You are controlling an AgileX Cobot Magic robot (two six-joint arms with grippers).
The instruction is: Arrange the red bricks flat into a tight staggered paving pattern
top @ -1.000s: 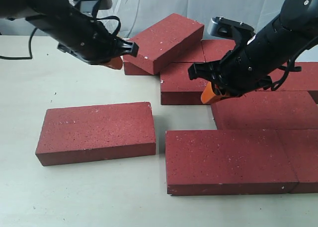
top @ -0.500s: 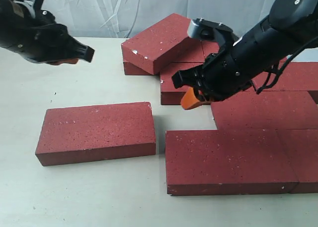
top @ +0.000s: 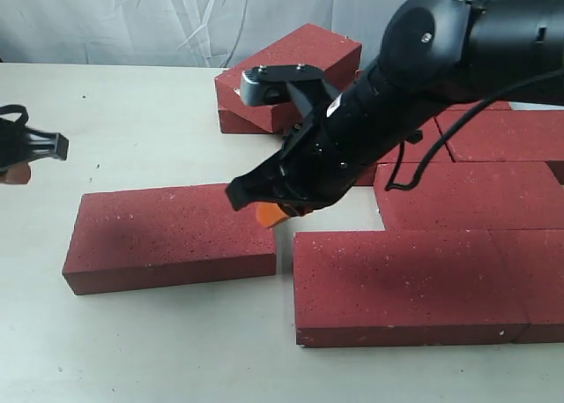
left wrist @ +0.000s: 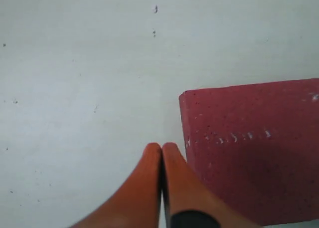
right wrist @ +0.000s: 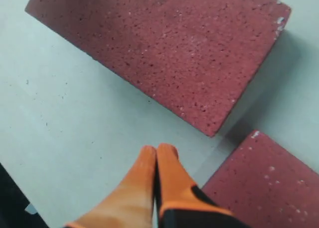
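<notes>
A loose red brick (top: 167, 235) lies flat on the table, left of the others. A narrow gap separates it from the front-row brick (top: 405, 284), which butts against another brick (top: 539, 279). One more brick (top: 476, 196) lies flat behind them, and a tilted brick (top: 291, 68) leans on others at the back. My right gripper (top: 275, 214) is shut and empty, high above the table at the loose brick's right end, over bare table by the gap (right wrist: 158, 149). My left gripper (top: 13, 172) is shut and empty, off the loose brick's (left wrist: 254, 148) left end (left wrist: 162, 147).
Several flat bricks at the back right (top: 502, 134) are partly hidden by my right arm. A pale table (top: 132, 112) spreads left and front. A grey curtain (top: 132, 19) hangs behind the table.
My right arm swung left and toward the front from the back bricks to the loose brick's right end. My left arm drew back from the tilted brick to the view's left edge.
</notes>
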